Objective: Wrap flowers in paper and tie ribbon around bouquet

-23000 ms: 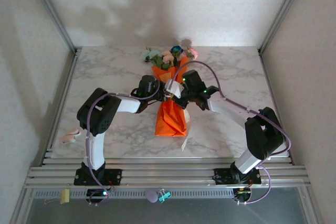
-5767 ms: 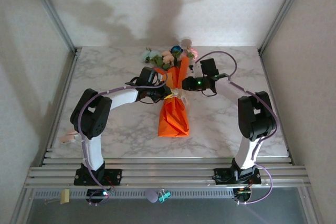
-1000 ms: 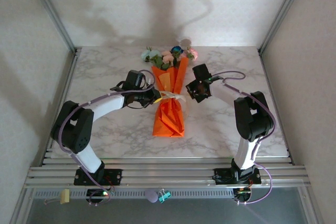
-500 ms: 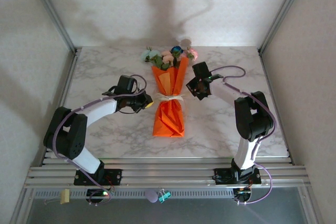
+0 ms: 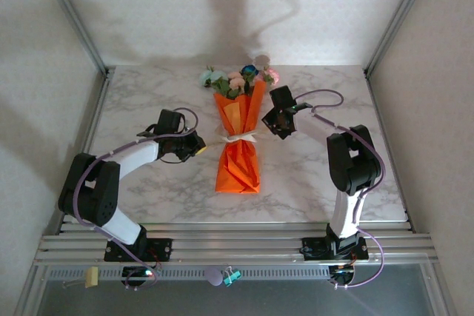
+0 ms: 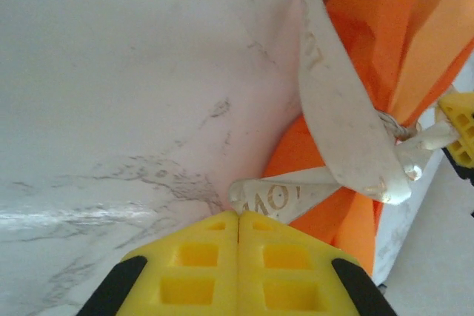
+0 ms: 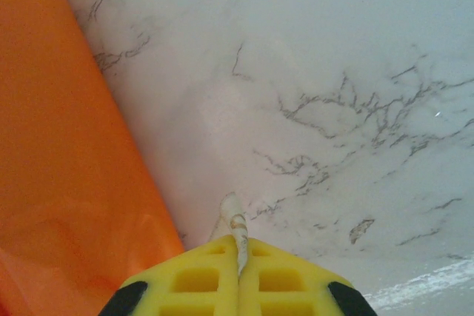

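The bouquet lies along the middle of the table: an orange paper [image 5: 238, 160] cone with the pink, whitish and blue flowers [image 5: 238, 79] at its far end. The cream ribbon [image 5: 238, 138] is tied round its waist. My left gripper [image 5: 200, 147] is shut just left of the waist. In the left wrist view the gripper [image 6: 238, 216] has a closed seam, and the ribbon's [image 6: 348, 109] printed end is held in its tips, beside the paper [image 6: 385, 20]. My right gripper [image 5: 265, 131] sits right of the waist. There the gripper [image 7: 238, 246] pinches a ribbon [image 7: 235, 227] end edge-on, with the paper [image 7: 67, 183] at the left.
The marble table [image 5: 148, 101] has bare room on both sides of the bouquet. Metal frame posts [image 5: 74, 20] stand at the back corners, and aluminium rails [image 5: 237, 243] run along the near edge. A pinkish object [image 5: 96, 194] lies at the left front edge.
My left gripper has drawn away from the bouquet's waist, to the left and slightly nearer. The right gripper has edged a little toward the back. The bouquet has stayed put.
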